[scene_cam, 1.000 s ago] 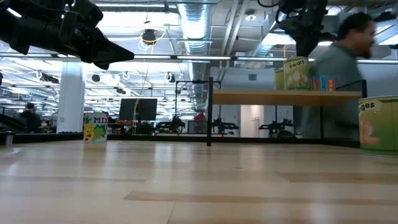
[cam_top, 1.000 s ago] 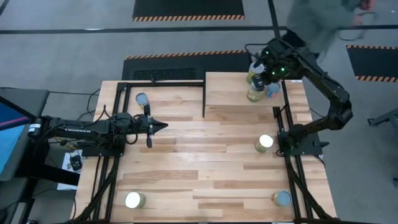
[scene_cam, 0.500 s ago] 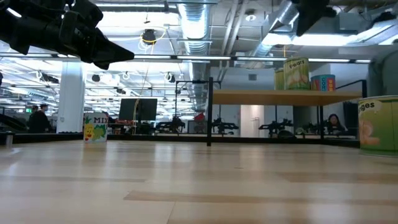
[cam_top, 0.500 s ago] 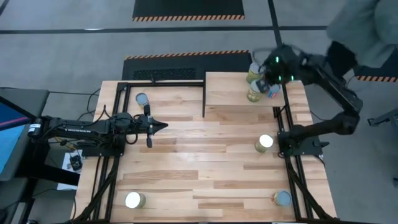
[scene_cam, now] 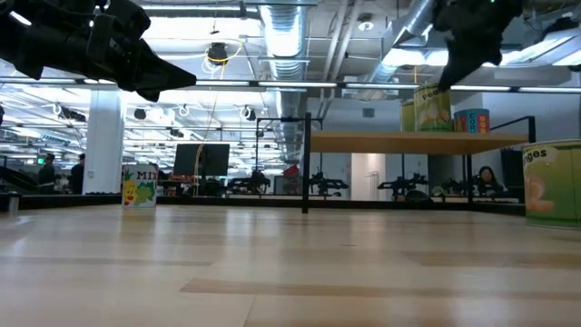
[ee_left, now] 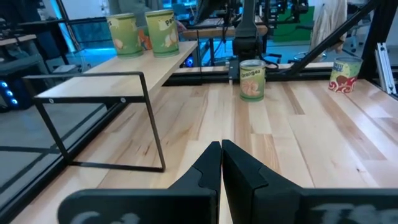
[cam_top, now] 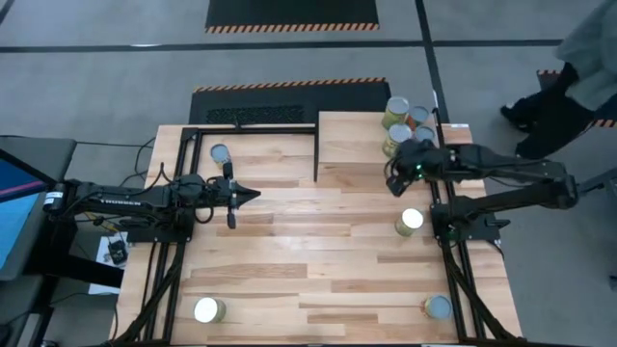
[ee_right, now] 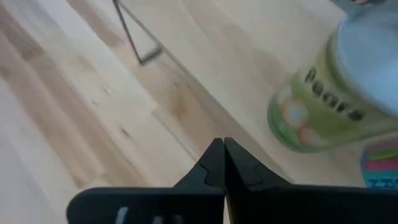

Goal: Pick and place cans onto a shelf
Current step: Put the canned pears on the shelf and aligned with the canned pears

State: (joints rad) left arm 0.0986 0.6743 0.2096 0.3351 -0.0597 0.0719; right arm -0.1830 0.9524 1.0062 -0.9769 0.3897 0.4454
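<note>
The shelf stands at the table's far right and bears four cans: a green one, a second green one labelled Pears, and two smaller blue-lidded ones. My right gripper is shut and empty, hovering just off the shelf's near edge. It also shows in its wrist view and high in the low view. My left gripper is shut and empty above the table's left middle. Several cans stand upright on the table.
The shelf's black frame leg stands close to my right gripper. A black frame borders the far left. A person stands beyond the table's far right corner. The Oranges can stands on open planks near the right arm's base.
My right gripper has come away from the cans on the shelf toward the table's near edge, and now hangs past the shelf's near edge. The person has moved off toward the right.
</note>
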